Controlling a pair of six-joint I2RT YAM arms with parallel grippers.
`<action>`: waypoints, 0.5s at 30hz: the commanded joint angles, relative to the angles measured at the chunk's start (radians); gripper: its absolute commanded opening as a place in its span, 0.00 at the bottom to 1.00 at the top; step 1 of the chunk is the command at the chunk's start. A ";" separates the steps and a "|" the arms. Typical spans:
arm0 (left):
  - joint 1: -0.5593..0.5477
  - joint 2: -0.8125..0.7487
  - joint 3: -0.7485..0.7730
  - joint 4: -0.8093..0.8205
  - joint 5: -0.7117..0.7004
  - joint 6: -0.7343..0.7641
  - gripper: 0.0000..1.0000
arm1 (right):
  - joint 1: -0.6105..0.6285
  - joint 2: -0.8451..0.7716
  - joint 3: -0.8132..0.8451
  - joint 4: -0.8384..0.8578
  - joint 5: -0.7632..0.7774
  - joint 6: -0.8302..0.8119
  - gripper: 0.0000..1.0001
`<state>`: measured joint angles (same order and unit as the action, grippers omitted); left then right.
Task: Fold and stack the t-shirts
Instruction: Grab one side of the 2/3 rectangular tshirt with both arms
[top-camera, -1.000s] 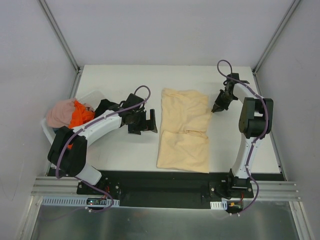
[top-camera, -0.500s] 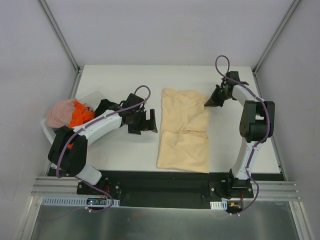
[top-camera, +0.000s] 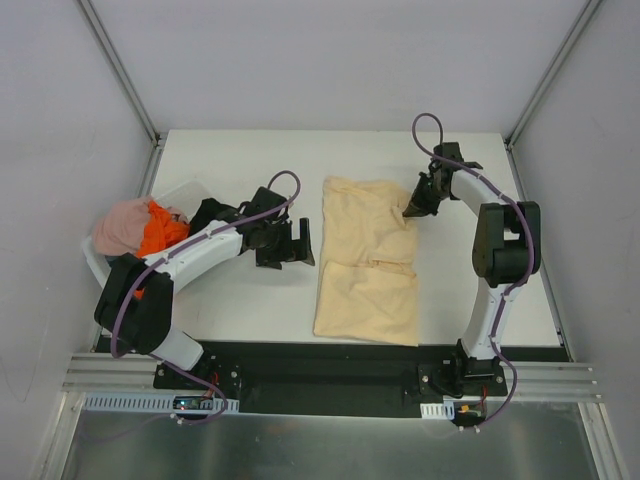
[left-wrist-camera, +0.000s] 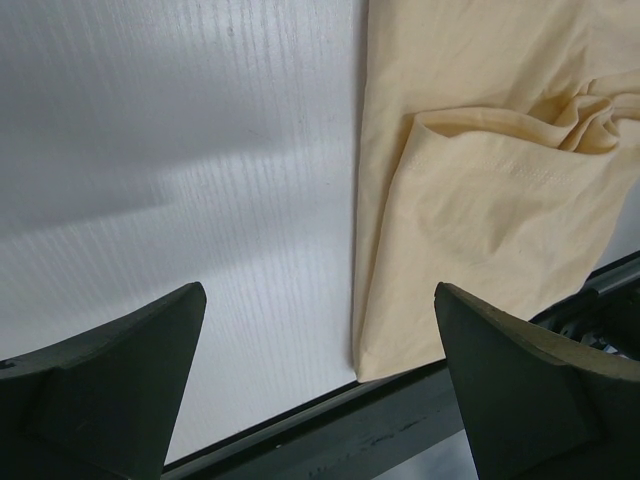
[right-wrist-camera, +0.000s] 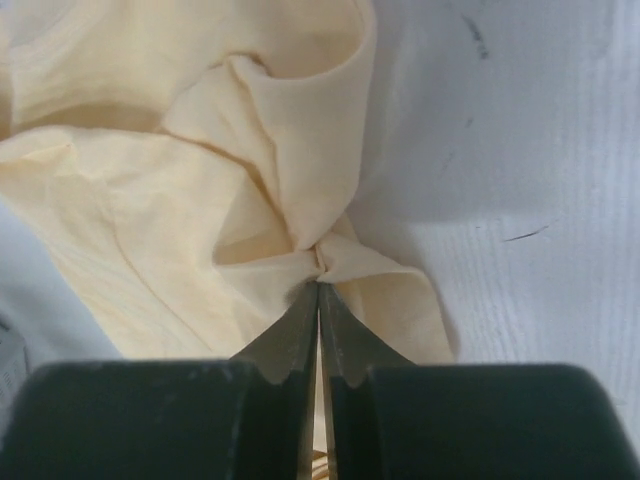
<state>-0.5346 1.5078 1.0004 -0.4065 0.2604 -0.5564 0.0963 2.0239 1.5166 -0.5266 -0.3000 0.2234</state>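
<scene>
Looking down from the top external camera: the pale yellow t-shirt (top-camera: 368, 262) lies lengthwise on the white surface (top-camera: 250, 165) between the arms, narrowed to a long panel with a crease across its middle. The right tool (top-camera: 412, 209) meets the shirt's far right corner. The left tool (top-camera: 290, 243) rests just beside the shirt's left edge, apart from it. At far left, the pink t-shirt (top-camera: 120, 226), orange t-shirt (top-camera: 163, 228) and black t-shirt (top-camera: 208, 212) lie heaped in a white basket (top-camera: 178, 190). Judged progress: the first shirt is partly folded, no stack exists, and three shirts are untouched.

Left wrist: the left tool (left-wrist-camera: 318, 290) stands wide and holds nothing. Below it are bare surface and the shirt's near left corner (left-wrist-camera: 480, 200), where a turned-in layer with a stitched hem overlaps the base layer. This layering is not legible from above.

Right wrist: the right tool (right-wrist-camera: 318, 290) is pinched tight on a small gather of the yellow cloth (right-wrist-camera: 150, 200), with wrinkles radiating from the tips. Only this view confirms the hold. The basket appears in the overhead view alone.
</scene>
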 joint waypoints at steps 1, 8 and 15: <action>0.010 -0.049 -0.014 -0.012 0.007 0.013 0.99 | -0.015 -0.050 0.028 -0.073 0.202 0.008 0.07; 0.012 -0.067 -0.028 -0.012 -0.004 0.006 0.99 | -0.067 -0.022 0.113 -0.191 0.380 0.004 0.36; 0.012 -0.063 -0.029 -0.012 0.007 0.000 0.99 | -0.073 -0.071 0.036 -0.141 0.249 0.010 0.49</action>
<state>-0.5346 1.4773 0.9817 -0.4072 0.2600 -0.5575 0.0177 2.0235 1.5875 -0.6666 0.0292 0.2314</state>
